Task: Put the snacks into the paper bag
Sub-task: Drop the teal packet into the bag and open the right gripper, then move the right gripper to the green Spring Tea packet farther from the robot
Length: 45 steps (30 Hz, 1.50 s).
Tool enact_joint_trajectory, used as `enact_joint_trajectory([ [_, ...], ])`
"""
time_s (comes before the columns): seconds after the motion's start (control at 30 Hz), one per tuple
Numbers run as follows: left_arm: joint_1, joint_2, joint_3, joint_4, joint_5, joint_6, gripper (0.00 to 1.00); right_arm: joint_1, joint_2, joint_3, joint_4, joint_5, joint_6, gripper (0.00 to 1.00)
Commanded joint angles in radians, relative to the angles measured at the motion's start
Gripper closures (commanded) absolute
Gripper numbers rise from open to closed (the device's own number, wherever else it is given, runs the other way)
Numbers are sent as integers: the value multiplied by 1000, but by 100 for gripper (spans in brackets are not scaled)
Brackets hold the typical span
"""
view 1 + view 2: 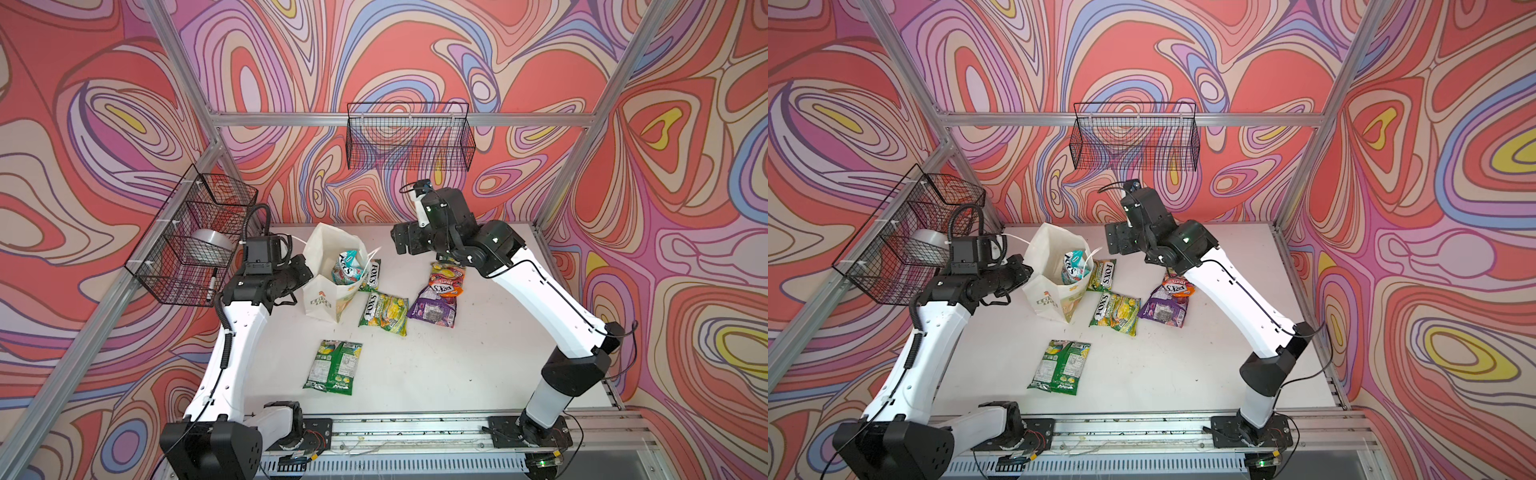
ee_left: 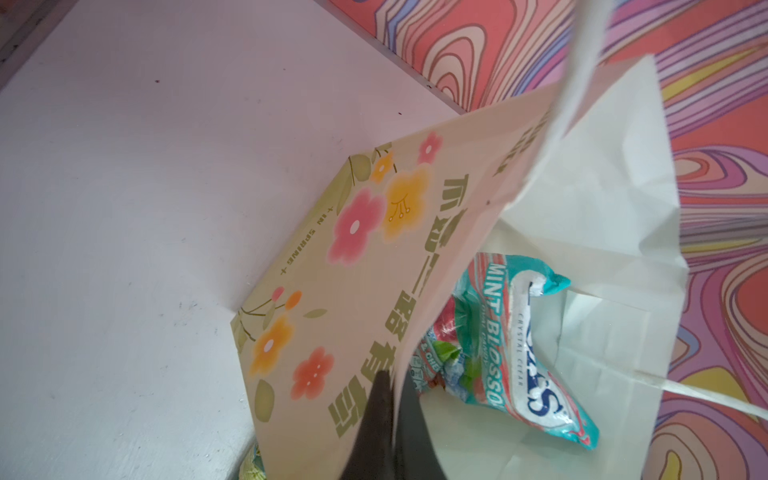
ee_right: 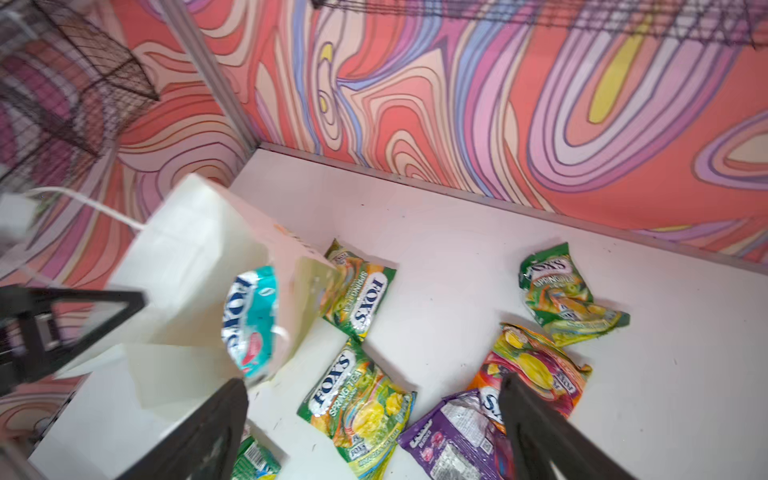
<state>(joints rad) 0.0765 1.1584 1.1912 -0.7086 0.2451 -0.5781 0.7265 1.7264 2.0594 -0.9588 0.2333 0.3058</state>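
One teal packet [image 1: 345, 266] stood on end inside the paper bag [image 1: 319, 248], at the back left of the table [image 1: 457, 365]. The other snacks [image 1: 382, 313] lay loose beside it. The left gripper [image 2: 395, 390] pinched the bag's wall tight, and the right gripper [image 3: 374, 388] hung wide and empty. I reckoned the upright packet might block the next drop, or a tug could tip the leaning bag.

Rear left on table [image 1: 457, 374]: bag [image 1: 320, 299], mint packet [image 1: 347, 266] inside. Right of bag, touching: tea packet [image 1: 371, 275]; second tea packet [image 1: 384, 313] in front. Further right: fruit packet [image 1: 446, 280] overlapping berry packet [image 1: 432, 309]. Front packet [image 1: 334, 365] well apart.
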Motion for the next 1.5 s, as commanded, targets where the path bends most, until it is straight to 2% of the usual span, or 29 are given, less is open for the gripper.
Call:
enact_joint_trajectory([
  [0.0,84,-36,-42,-52,16,-43,100,-61,-35,-103,49,-49,51,2],
  [0.1,140,-62,-70,-57,23,-39,100,-119,-31,-169,67,-61,72,2],
  [0.2,142,-50,-79,-50,47,-31,100,-177,-21,-226,91,-78,92,2],
  [0.33,141,-34,-71,-10,152,-31,100,-240,-9,-293,142,-101,118,2],
  [0.57,142,-29,-41,10,156,-8,100,-380,24,-411,250,-140,193,2],
  [0.7,142,-43,-71,59,196,29,100,-461,85,-462,315,-153,223,2],
  [0.87,141,-78,-115,112,294,46,100,-546,192,-452,347,-234,276,2],
  [1.0,143,-106,-145,134,310,46,100,-587,282,-415,379,-275,312,1],
  [1.2,141,-127,-156,143,310,48,100,-597,422,-296,364,-326,319,2],
  [1.47,142,-133,-166,165,336,36,100,-598,544,-231,351,-365,378,2],
])
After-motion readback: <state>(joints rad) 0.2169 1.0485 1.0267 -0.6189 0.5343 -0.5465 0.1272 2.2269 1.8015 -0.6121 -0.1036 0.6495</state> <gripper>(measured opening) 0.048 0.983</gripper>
